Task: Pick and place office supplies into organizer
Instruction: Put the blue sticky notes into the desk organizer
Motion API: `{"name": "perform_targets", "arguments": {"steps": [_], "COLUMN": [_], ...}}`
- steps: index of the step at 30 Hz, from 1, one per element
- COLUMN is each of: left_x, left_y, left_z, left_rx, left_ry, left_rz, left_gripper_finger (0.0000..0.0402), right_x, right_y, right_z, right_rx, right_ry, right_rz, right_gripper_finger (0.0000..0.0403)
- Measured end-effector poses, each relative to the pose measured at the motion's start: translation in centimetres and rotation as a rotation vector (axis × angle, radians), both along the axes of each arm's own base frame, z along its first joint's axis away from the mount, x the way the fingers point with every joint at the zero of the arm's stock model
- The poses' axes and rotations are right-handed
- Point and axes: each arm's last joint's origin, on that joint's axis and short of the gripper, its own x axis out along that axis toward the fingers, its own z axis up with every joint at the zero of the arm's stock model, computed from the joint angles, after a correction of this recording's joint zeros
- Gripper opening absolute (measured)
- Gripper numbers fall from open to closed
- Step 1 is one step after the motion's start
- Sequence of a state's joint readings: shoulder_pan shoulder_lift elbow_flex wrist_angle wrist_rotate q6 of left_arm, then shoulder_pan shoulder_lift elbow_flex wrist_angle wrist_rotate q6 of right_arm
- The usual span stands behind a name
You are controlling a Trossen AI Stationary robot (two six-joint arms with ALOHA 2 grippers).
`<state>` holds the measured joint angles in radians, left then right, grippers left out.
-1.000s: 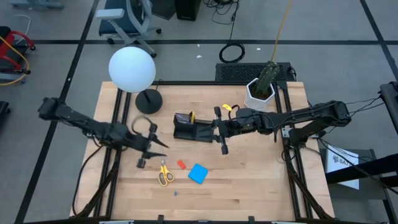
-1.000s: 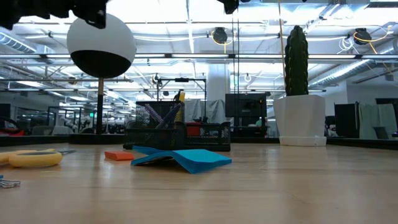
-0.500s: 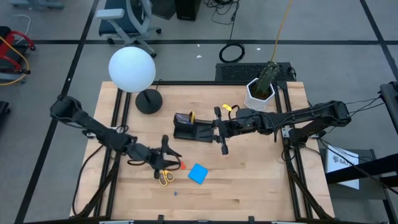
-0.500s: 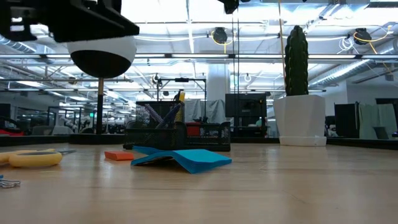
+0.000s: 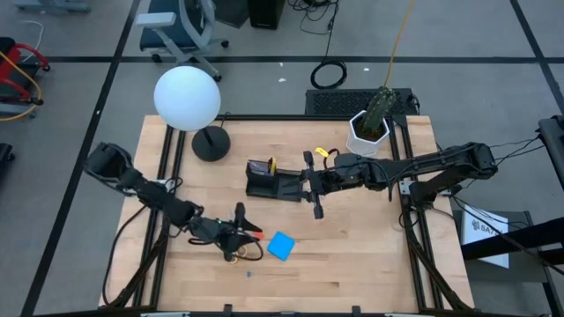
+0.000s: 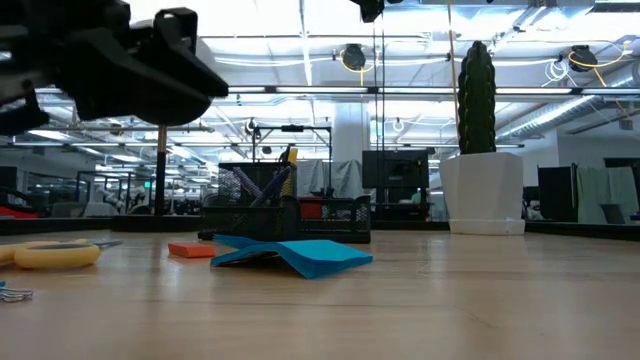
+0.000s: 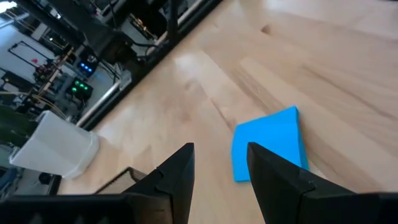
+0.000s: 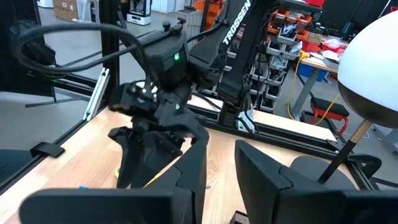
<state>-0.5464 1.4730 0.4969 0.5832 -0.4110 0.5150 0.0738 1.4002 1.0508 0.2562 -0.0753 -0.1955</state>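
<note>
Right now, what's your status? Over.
Left gripper open, empty, over the scissors. Right gripper empty, waiting beside the organizer. Blue pad and red eraser loose on table. Nothing blocking.

Overhead and tabletop views, both perhaps sharing blue pad (image 5: 281, 246).

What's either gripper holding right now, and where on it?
Nothing. The left gripper hovers open over the scissors; the right gripper waits open and empty by the organizer.

Pale wooden table (image 5: 352, 255), smooth and matt; blue square pad (image 7: 268, 149) looks like paper.
</note>
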Motion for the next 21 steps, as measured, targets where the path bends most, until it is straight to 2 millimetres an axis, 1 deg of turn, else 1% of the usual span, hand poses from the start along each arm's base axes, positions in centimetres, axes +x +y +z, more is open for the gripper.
{"name": "perform_targets", "arguments": {"steps": [5, 10, 15, 21], "left_x": [0.7, 2.5, 3.9, 4.4], "left_y": [-0.9, -2.2, -3.0, -3.5], "left_z": [-1.0, -1.5, -3.1, -4.7], "left_rx": [0.001, 0.012, 0.082, 0.065], "left_ry": [0.025, 0.054, 0.151, 0.207], "left_rz": [-0.013, -0.031, -0.028, -0.014], "left_gripper_finger": [0.0154, 0.0154, 0.0154, 0.0154], "right_x": [0.0, 0.0, 0.0, 0.0], "right_y": [0.0, 0.0, 0.0, 0.0], "right_z": [0.0, 0.0, 0.0, -0.1], "right_rx": [0.000, 0.000, 0.000, 0.000], "right_ry": [0.000, 0.000, 0.002, 0.011], "right_rz": [0.000, 0.000, 0.000, 0.000], "right_gripper_finger": [0.0075, 0.0075, 0.0075, 0.0075]}}
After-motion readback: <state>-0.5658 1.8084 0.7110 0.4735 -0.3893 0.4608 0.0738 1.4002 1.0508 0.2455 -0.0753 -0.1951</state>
